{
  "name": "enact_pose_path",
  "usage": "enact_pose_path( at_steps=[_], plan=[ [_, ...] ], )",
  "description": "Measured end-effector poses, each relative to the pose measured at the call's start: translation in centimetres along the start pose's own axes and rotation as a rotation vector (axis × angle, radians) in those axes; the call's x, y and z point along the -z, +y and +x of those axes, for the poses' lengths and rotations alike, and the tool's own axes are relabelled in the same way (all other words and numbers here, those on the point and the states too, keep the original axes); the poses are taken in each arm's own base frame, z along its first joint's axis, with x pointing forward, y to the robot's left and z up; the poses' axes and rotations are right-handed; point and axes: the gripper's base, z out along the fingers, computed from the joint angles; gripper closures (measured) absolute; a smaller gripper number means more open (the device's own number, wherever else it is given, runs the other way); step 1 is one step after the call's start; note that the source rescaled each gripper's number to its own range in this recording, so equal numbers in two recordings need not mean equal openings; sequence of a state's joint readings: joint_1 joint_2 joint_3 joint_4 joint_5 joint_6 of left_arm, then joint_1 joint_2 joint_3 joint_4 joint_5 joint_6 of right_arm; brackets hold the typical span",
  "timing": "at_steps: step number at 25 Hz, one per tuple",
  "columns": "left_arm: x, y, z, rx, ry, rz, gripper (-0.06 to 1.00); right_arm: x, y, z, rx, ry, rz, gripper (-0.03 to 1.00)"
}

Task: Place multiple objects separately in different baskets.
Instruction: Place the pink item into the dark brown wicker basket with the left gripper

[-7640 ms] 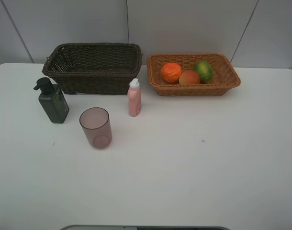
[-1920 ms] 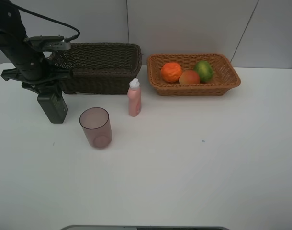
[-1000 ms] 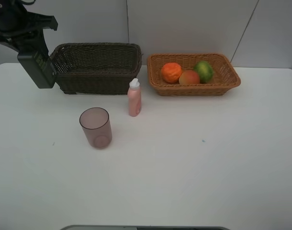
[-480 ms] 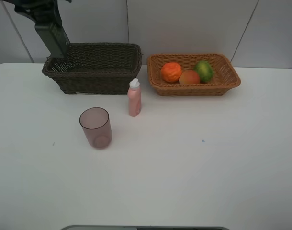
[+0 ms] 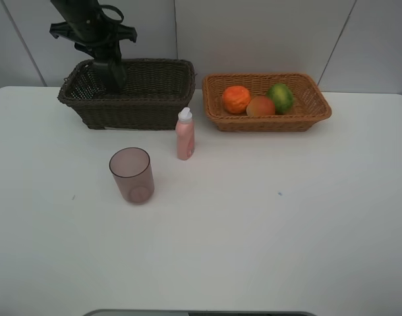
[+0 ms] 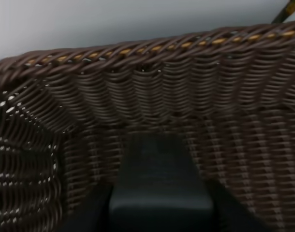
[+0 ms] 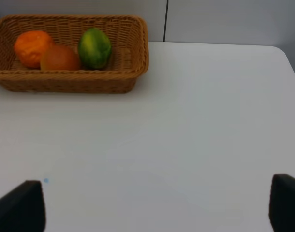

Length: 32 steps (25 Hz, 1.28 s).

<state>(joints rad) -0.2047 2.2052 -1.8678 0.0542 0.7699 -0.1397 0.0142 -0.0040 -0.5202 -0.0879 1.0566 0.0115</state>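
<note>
Far left: left gripper [image 5: 101, 47] reaches down from above, jaws clamped on the dark green pump bottle [image 5: 113, 72]. The bottle hangs tilted, its lower end below the rim of the dark brown basket [image 5: 132, 113], in the basket's left part. Cannot tell whether it touches the basket floor. The left wrist view shows the bottle [image 6: 157, 188] close to the woven inner wall [image 6: 196, 96].

Near of that basket, well apart from it: translucent purplish cup [image 5: 131, 174], upright on the white table [image 5: 254, 224], mouth up.

Right of the cup and a little farther back: small pink white-capped bottle [image 5: 185, 135], upright, just near of the dark basket's right corner, not touching it.

Far right of centre: light orange-brown basket [image 5: 267, 122], beside the dark one with a narrow gap between. Inside, from left: wrinkled orange [image 5: 236, 99], red-orange round fruit [image 5: 259, 106], green citrus [image 5: 280, 97]. The three sit bunched together; the round fruit touches both neighbours.

Right gripper [image 7: 152, 208]: seen only in its own wrist view. Fingertips [image 7: 19, 209] spread wide over bare table, grasping nothing, well near of the fruit basket [image 7: 70, 82].
</note>
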Motion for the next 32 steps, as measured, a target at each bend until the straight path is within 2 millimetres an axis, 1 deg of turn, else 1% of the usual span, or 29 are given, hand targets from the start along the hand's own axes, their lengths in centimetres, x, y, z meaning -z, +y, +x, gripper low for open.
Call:
enact_pose_path(
  at_steps=[4, 8, 13, 20, 21, 22, 23, 24, 25, 26, 28, 30, 32],
  plan=[
    [-1.7, -0.1, 0.5, 0.009, 0.017, 0.007, 0.49, 0.0, 0.0, 0.0, 0.000, 0.000, 0.000, 0.04],
    [-2.9, -0.3, 1.0, 0.033, 0.038, 0.028, 0.49, 0.0, 0.0, 0.0, 0.000, 0.000, 0.000, 0.04],
    [-3.6, -0.3, 1.3, 0.039, 0.049, 0.032, 0.49, 0.0, 0.0, 0.0, 0.000, 0.000, 0.000, 0.04],
    [-3.9, -0.3, 1.4, 0.035, 0.053, 0.032, 0.49, 0.0, 0.0, 0.0, 0.000, -0.001, 0.000, 0.04],
    [-3.9, -0.3, 1.4, 0.030, 0.052, 0.032, 0.47, 0.0, 0.0, 0.0, 0.000, -0.001, 0.000, 0.04],
    [-3.9, -0.3, 1.4, 0.024, 0.051, 0.032, 0.41, 0.0, 0.0, 0.0, 0.000, -0.001, 0.000, 0.04],
    [-3.9, -0.3, 1.4, 0.022, 0.051, 0.032, 0.31, 0.0, 0.0, 0.0, 0.000, -0.001, 0.000, 0.04],
    [-3.9, -0.4, 1.4, 0.020, 0.050, 0.032, 0.18, 0.0, 0.0, 0.0, 0.000, -0.001, 0.000, 0.04],
    [-3.9, -0.4, 1.4, 0.020, 0.050, 0.032, 0.08, 0.0, 0.0, 0.0, 0.000, -0.001, 0.000, 0.04],
    [-3.9, -0.4, 1.4, 0.020, 0.049, 0.032, 0.03, 0.0, 0.0, 0.0, 0.000, -0.001, 0.000, 0.04],
    [-3.8, -0.4, 1.4, 0.019, 0.047, 0.033, -0.03, 0.0, 0.0, 0.0, 0.000, -0.001, 0.000, 0.04],
    [-3.4, -0.4, 1.2, 0.020, 0.039, 0.034, -0.04, 0.0, 0.0, 0.0, 0.000, -0.001, 0.000, 0.04],
    [-2.5, -0.4, 0.7, 0.020, 0.019, 0.036, -0.04, 0.0, 0.0, 0.0, 0.000, -0.001, 0.000, 0.04]
  ],
)
